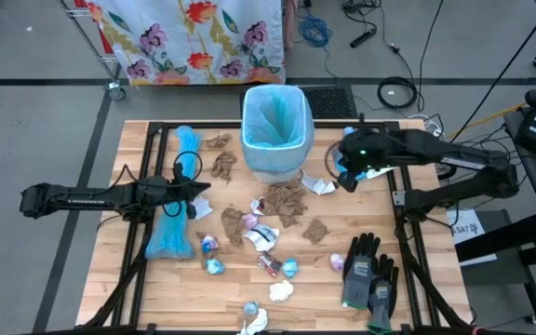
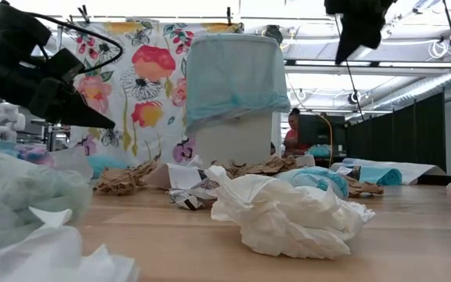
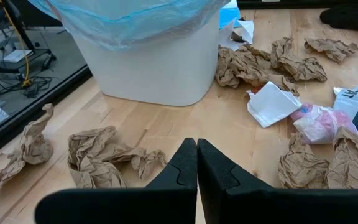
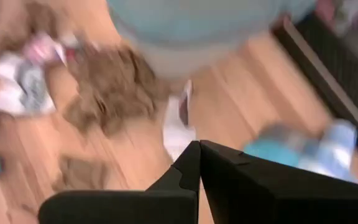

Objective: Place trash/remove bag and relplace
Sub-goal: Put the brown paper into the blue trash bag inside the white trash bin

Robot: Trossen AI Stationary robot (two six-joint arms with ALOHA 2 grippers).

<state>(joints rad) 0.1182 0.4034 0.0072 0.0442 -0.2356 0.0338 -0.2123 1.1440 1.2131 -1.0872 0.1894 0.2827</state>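
Both the left gripper (image 3: 196, 163) and right gripper (image 4: 200, 163) are closed and empty; the right, apparently beside the bin (image 1: 274, 130), should open wide before descending on scraps (image 1: 285, 200).

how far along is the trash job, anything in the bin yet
Done: little that shows; the bin wears a blue bag and no scrap can be made out inside. In hand: nothing; the left gripper and right gripper are shut and empty. Left: brown paper wads, wrappers and tissue across the table, then the bag swap.
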